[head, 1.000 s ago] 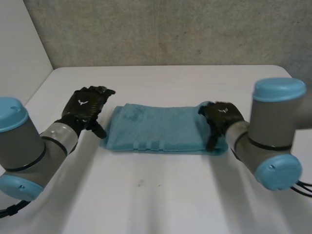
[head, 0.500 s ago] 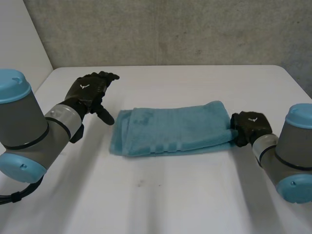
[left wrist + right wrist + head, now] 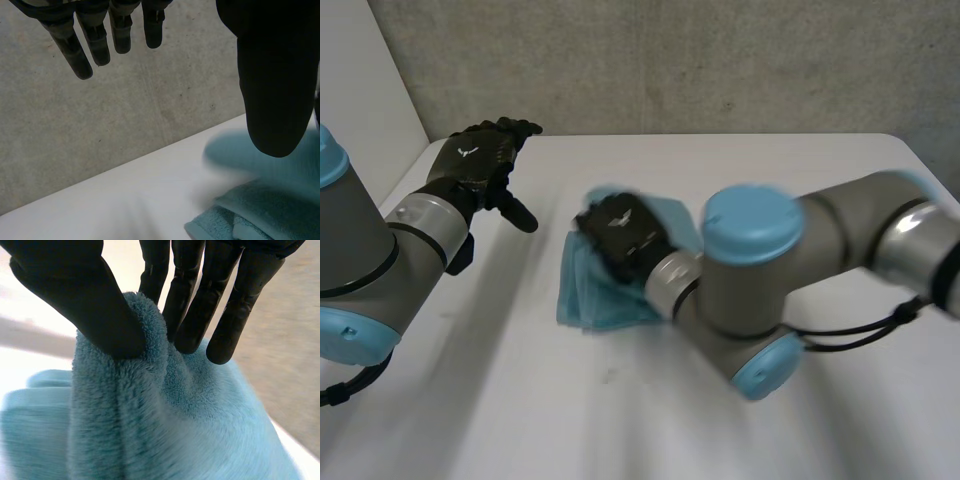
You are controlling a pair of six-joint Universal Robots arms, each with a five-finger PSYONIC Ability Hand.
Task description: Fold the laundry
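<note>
A light-blue towel [image 3: 595,290] lies folded on the white table [image 3: 770,180], left of centre. My right hand [image 3: 620,235] sits over the towel's left part, its arm reaching across from the right. In the right wrist view the thumb [image 3: 85,300] and straight fingers [image 3: 187,295] pinch a thick fold of the towel [image 3: 150,425]. My left hand [image 3: 485,160] hovers off the table at the back left, apart from the towel, fingers [image 3: 82,47] spread and straight, holding nothing. The towel [image 3: 260,200] lies below its thumb [image 3: 272,90] in the left wrist view.
A grey concrete wall [image 3: 670,60] runs behind the table's far edge. A white panel [image 3: 360,90] stands at the left. Bare tabletop [image 3: 620,420] spreads in front of the towel and to its right.
My right hand closed on the towel's right end and carried it leftward over the rest of the towel, folding it in half. My left hand rose.
</note>
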